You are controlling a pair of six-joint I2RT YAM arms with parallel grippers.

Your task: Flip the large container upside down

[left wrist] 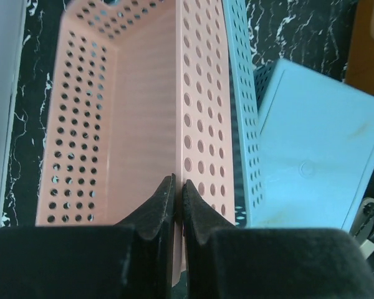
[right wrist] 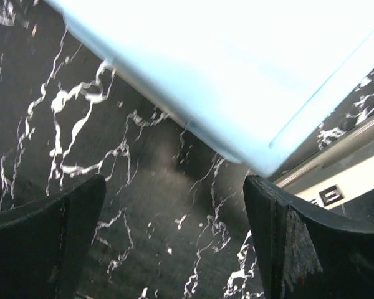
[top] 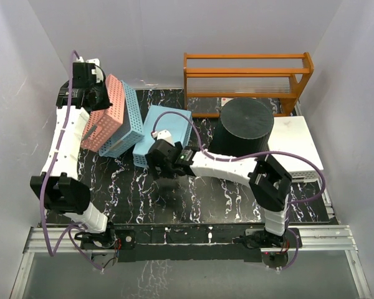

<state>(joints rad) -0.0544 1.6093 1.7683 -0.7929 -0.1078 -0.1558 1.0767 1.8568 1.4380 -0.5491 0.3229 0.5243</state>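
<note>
The large container (top: 246, 118) is plain matte black. The bench (top: 149, 193) is black with white marble veining. Left of the large container, the pink basket (top: 106, 115) and the blue basket (top: 129, 124) carry rows of round holes, and the box (top: 177, 128) is pale blue. The rack (top: 249, 70) is orange-brown and the bin (top: 293, 140) is white.

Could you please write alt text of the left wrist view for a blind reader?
The left gripper is shut on a wall of the pink perforated basket, whose open inside fills the view. Beside it on the right are a blue perforated basket and a light blue box, on a black marbled table.
</note>
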